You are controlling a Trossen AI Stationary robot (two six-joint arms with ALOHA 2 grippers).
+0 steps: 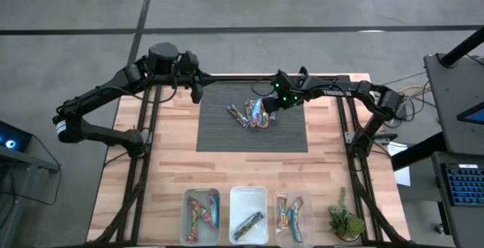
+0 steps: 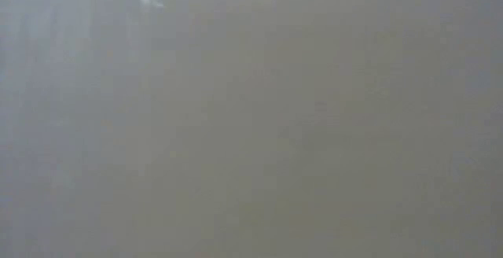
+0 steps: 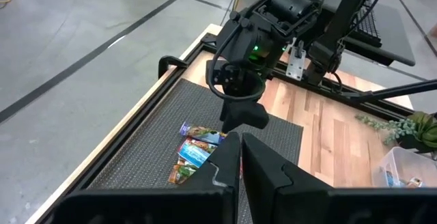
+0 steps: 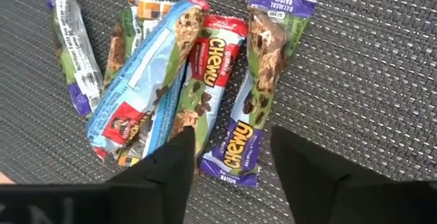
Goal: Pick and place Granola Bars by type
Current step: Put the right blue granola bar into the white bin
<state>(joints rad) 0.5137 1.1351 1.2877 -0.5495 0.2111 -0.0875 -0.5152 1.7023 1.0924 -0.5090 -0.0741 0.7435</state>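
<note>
Several granola bars (image 1: pixel 253 115) lie in a loose pile on the dark mat (image 1: pixel 219 131). The right wrist view shows a purple-ended bar (image 4: pixel 263 80), a red bar (image 4: pixel 208 80), a blue bar (image 4: pixel 143 87) and a purple-and-white one (image 4: pixel 72 46). My right gripper (image 4: pixel 232 162) hangs open over the pile, pointing steeply down. Its fingers stand either side of the purple-ended bar's near end. My left gripper (image 3: pixel 240 157) is shut with nothing in it, held high at the mat's far left corner (image 1: pixel 197 93).
Two clear bins and a white one between them stand along the near edge: the left bin (image 1: pixel 203 215) and the right bin (image 1: pixel 293 218) hold bars, and the middle bin (image 1: pixel 248 216) holds one. A small plant (image 1: pixel 344 221) stands to their right. The low view shows only haze.
</note>
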